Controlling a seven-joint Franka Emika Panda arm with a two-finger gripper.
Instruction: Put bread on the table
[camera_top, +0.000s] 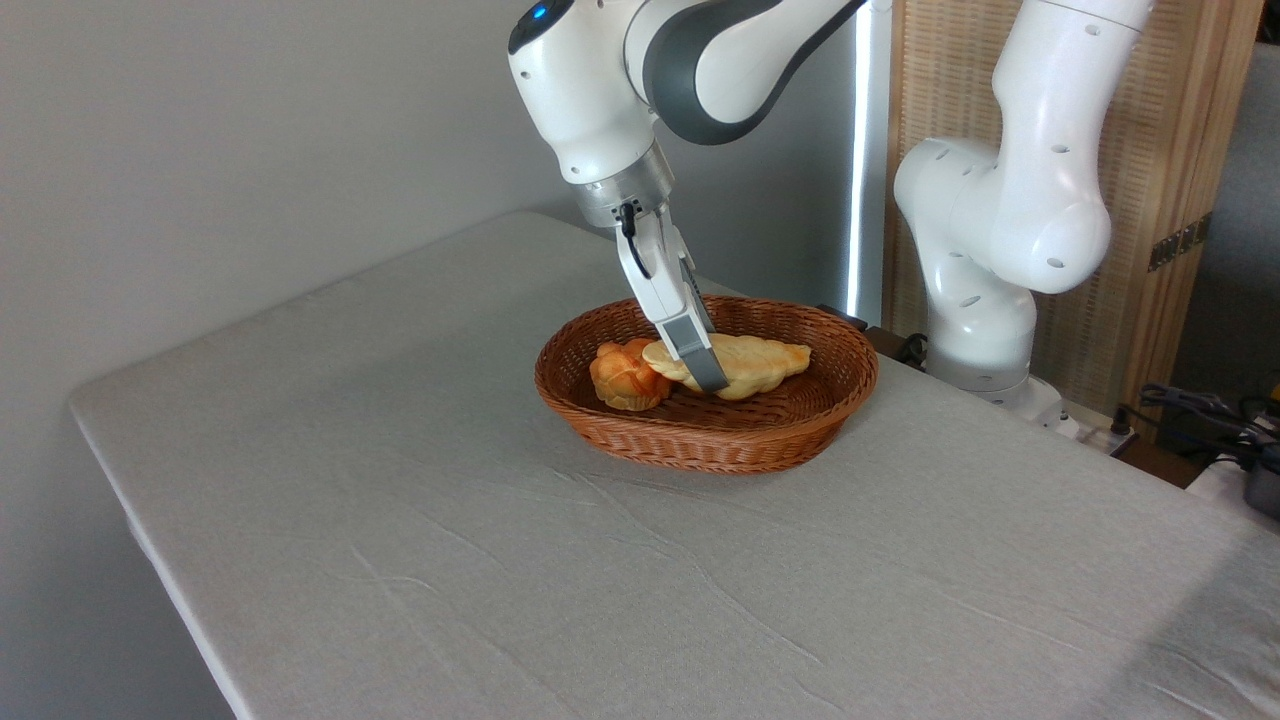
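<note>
Bread: lies in the wicker basket, long axis running left to right, its left tip against the small bun.
Hand: reaches down across the loaf's left part, the near finger over its front side; it seems to be pinching the loaf, though the far finger is hidden.
Worktop: bare cloth lies in front and to the left, beyond the basket rim.

no readable text, labels, brands or numbers anywhere, perhaps too small to make out
</note>
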